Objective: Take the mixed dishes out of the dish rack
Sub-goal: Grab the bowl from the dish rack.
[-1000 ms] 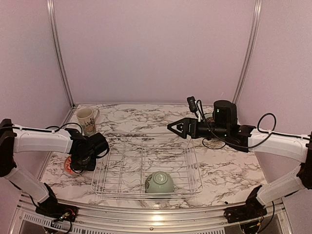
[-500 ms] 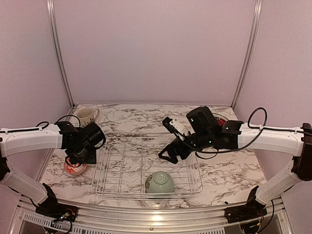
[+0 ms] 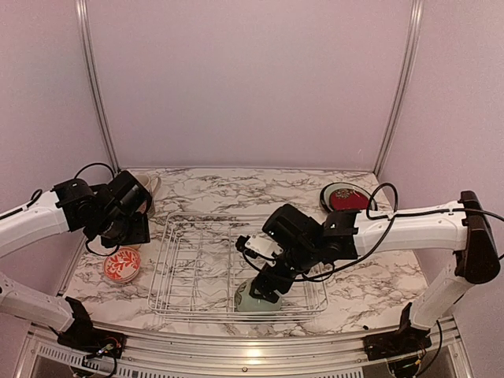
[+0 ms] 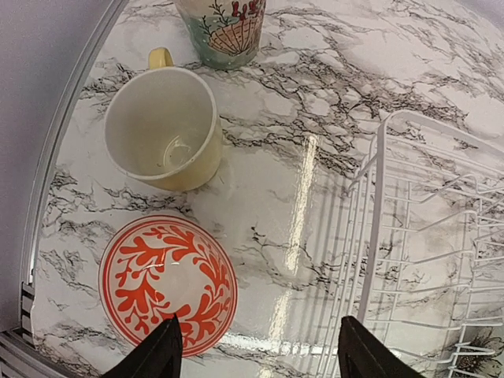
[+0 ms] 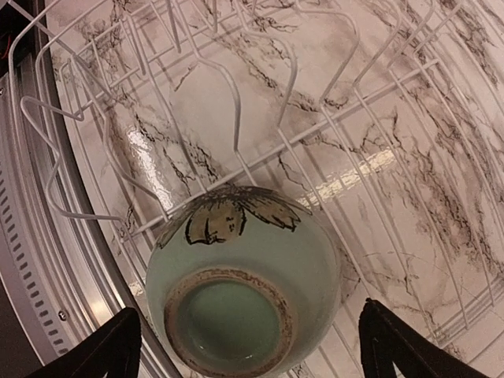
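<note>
Swinging in from the far right, the right claw (image 3: 264,288) now hangs low over the pale green bowl (image 3: 248,303) at the near edge of the dish rack (image 3: 197,272). A second ago it was up by the rack's back corner. The left claw (image 3: 132,236) has lifted off the white-and-red bowl (image 3: 122,265), which sits uncovered on the worktop (image 3: 370,276) left of the rack. The green bowl has not shifted. The rack's long side runs left to right.

From the left wrist, the left claw stands wide with nothing between its fingers, above the white-and-red bowl, mouth up. The small yellow cup (image 4: 161,130) stands upright just beyond it.

From the right wrist, the green bowl lies inverted, foot ring up, rim on the wire grid. The right claw's fingers spread wide on either side of it, not gripping.
</note>
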